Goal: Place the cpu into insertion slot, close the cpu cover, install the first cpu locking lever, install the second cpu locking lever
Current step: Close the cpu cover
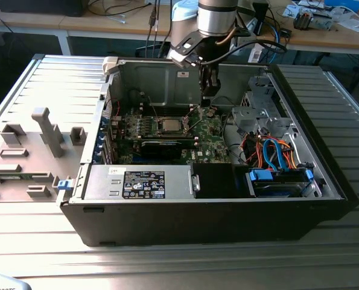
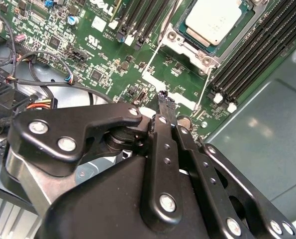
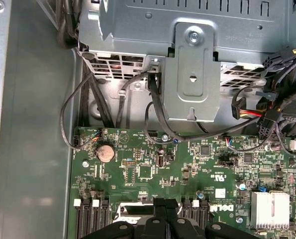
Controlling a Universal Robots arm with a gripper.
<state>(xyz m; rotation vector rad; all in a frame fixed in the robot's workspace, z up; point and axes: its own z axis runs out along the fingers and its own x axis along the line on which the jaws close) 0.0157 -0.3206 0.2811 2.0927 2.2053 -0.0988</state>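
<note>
one arm (image 1: 215, 18) points straight down over the motherboard (image 1: 210, 138), end effector (image 2: 162, 98) clenched empty.

1. I see the cpu (image 2: 213, 19), a flat square chip with a dull silver-grey top, sitting level in the insertion slot (image 2: 173, 36).
2. The cpu cover (image 2: 200, 44), a thin silver frame, stands open, away from the chip.
3. Two thin wire locking levers (image 2: 152, 57) extend from the slot's corners. I cannot tell whether they are latched.
</note>
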